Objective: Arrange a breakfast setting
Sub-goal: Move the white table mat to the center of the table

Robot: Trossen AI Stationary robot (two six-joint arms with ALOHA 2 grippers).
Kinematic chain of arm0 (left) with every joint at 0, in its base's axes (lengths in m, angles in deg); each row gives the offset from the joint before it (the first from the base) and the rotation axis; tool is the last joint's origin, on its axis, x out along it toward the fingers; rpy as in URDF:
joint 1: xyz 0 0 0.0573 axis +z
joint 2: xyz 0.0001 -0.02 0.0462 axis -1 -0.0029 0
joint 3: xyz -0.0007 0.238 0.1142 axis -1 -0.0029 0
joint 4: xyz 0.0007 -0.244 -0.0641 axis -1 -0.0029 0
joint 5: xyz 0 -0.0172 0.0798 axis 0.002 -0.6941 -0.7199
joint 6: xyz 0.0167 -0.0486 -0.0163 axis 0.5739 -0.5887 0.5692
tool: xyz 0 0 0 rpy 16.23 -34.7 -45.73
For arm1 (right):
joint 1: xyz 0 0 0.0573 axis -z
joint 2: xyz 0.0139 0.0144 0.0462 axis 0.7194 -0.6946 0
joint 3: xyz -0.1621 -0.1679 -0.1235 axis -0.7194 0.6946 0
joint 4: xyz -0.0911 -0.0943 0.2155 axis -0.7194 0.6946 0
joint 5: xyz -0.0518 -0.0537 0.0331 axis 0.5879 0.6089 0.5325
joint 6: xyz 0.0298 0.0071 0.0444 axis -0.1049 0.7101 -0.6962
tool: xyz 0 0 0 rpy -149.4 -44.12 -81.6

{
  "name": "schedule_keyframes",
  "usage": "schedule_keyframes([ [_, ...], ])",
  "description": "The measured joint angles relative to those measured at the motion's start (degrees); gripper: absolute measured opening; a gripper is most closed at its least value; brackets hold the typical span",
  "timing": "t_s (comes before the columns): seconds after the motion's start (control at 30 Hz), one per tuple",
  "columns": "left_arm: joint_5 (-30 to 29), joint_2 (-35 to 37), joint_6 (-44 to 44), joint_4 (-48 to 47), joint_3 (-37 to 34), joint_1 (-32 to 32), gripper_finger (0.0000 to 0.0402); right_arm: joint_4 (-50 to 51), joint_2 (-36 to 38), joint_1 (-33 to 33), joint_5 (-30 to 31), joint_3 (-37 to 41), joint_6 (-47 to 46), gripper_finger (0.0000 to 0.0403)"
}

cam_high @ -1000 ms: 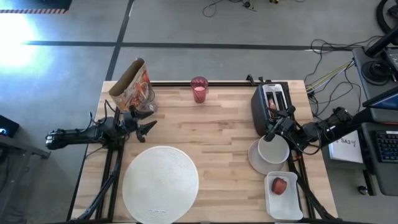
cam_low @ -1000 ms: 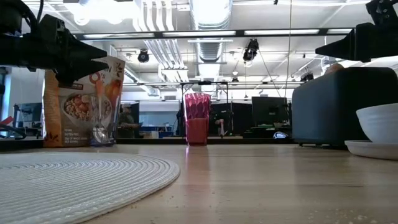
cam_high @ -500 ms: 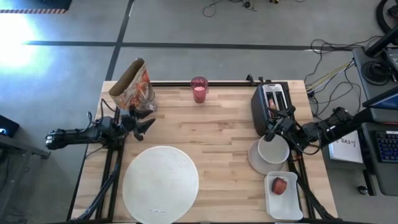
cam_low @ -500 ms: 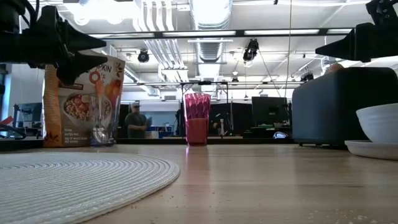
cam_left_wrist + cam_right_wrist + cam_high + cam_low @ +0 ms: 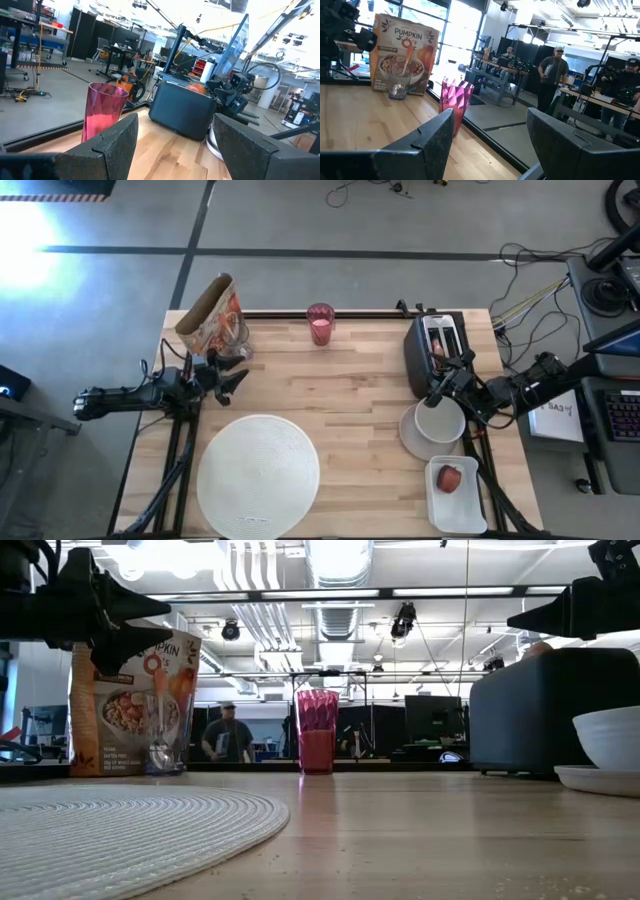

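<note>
I have the left gripper (image 5: 232, 378) near the desk's (image 5: 350, 390) left edge beside the cereal (image 5: 212, 320), fingers spread, holding nothing. The right gripper (image 5: 447, 382) hovers over the bowl (image 5: 440, 423) by the right edge, fingers spread.

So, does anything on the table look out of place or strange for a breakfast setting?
Mostly tidy, nothing spilled. The red apple lies in the white tray near the right corner, not on the large plate, which is bare. An empty glass stands before the cereal bag.

Pink tumbler (image 5: 320, 324) upright at table's back edge, cereal (image 5: 213, 317) w/ empty glass at back-left.
</note>
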Motion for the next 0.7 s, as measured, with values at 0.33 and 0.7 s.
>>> schedule_keyframes([
  [0.33,-0.1,-7.9,0.6,-6.9,8.6,0.0,0.0240,0.0,0.0,0.0,0.0,0.0,0.0,0.0238],
  [0.7,0.2,-23.8,0.0,-20.7,19.0,0.0,0.0240,0.0,0.0,0.0,0.0,0.0,0.0,0.0238],
])
